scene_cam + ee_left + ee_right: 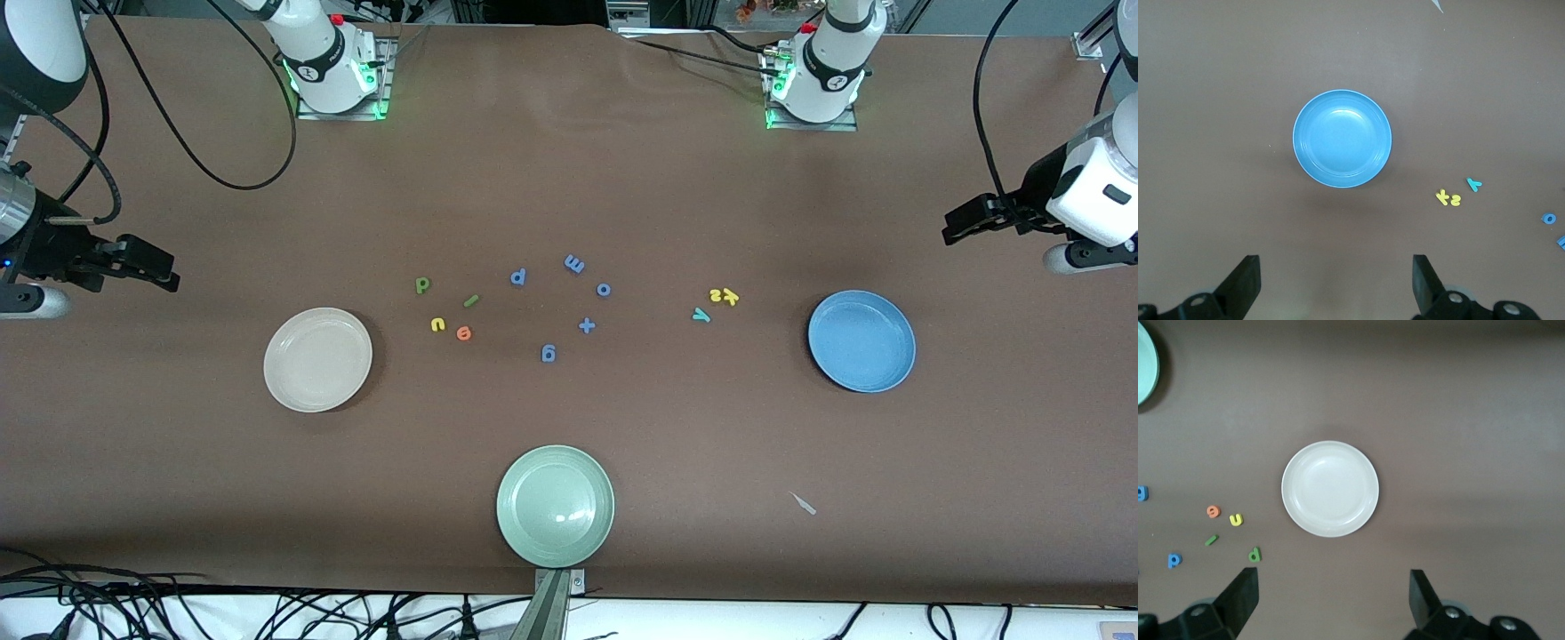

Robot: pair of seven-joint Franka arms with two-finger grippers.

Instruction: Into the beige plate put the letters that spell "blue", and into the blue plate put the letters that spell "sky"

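The beige plate (317,359) (1330,489) lies empty toward the right arm's end. Beside it on the table are the olive b (422,284) (1255,554), green bar (470,300), yellow u (436,324) and orange e (462,333). The blue plate (861,340) (1342,139) lies empty toward the left arm's end. The yellow s and k (725,295) (1448,198) and the teal y (701,314) sit beside it. My right gripper (164,267) (1333,597) hangs open and empty near the beige plate. My left gripper (956,222) (1337,280) hangs open and empty near the blue plate.
A pale green plate (555,505) sits nearest the front camera. Several all-blue letters and a plus sign (586,325) are scattered mid-table between the two letter groups. A small pale scrap (805,504) lies nearer the front camera than the blue plate.
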